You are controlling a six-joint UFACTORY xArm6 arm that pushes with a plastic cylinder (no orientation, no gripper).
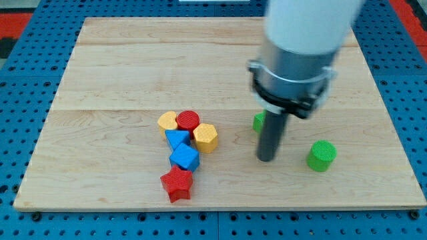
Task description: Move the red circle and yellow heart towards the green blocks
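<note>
The red circle (188, 121) and the yellow heart (167, 121) sit side by side, touching, left of the board's middle. A green round block (321, 155) lies at the lower right. A second green block (258, 122) is partly hidden behind the rod, so its shape is unclear. My tip (266, 159) rests on the board just below that hidden green block and left of the green round block. It is well to the right of the red circle.
A yellow hexagon (205, 137), two blue blocks (177, 139) (185, 157) and a red star (177, 184) cluster just below the red circle and yellow heart. The wooden board (100, 67) lies on a blue perforated surface.
</note>
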